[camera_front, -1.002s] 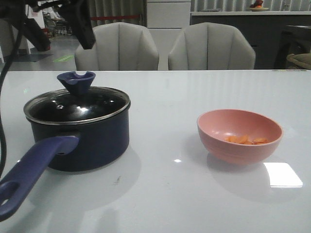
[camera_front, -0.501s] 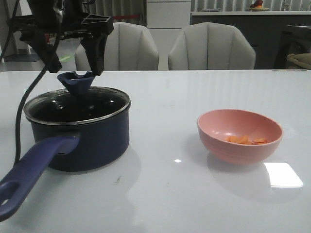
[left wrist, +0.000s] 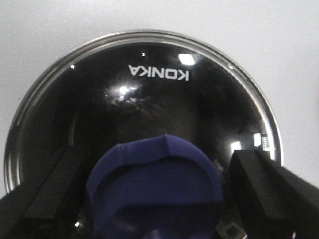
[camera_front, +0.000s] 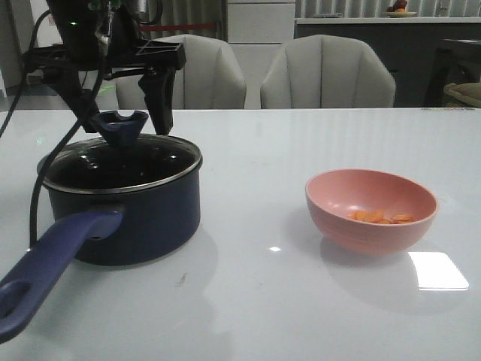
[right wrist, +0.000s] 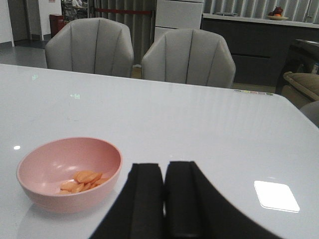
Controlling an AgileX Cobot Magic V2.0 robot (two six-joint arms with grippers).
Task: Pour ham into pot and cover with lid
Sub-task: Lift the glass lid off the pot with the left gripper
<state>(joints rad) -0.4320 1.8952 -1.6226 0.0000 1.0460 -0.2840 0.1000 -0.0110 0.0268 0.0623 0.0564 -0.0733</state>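
The dark navy pot (camera_front: 143,218) stands at the left of the table, its long handle (camera_front: 52,259) pointing toward the front. The glass lid (camera_front: 120,165) sits on it, shown from above in the left wrist view (left wrist: 159,99). My left gripper (camera_front: 126,124) is open and low over the lid. Its fingers (left wrist: 55,194) stand either side of the blue-purple knob (left wrist: 154,179), apart from it. The ham (camera_front: 379,217) lies in the pink bowl (camera_front: 361,229) at the right. My right gripper (right wrist: 164,172) is shut and empty, beside the bowl (right wrist: 60,196); it is out of the front view.
Two grey chairs (camera_front: 327,71) stand behind the table's far edge. A bright light patch (camera_front: 437,271) lies on the glossy tabletop at the front right of the bowl. The left arm's cable (camera_front: 34,188) hangs down beside the pot.
My left gripper has come down from above and now straddles the lid's knob, still open. The pot, lid and bowl have not moved.
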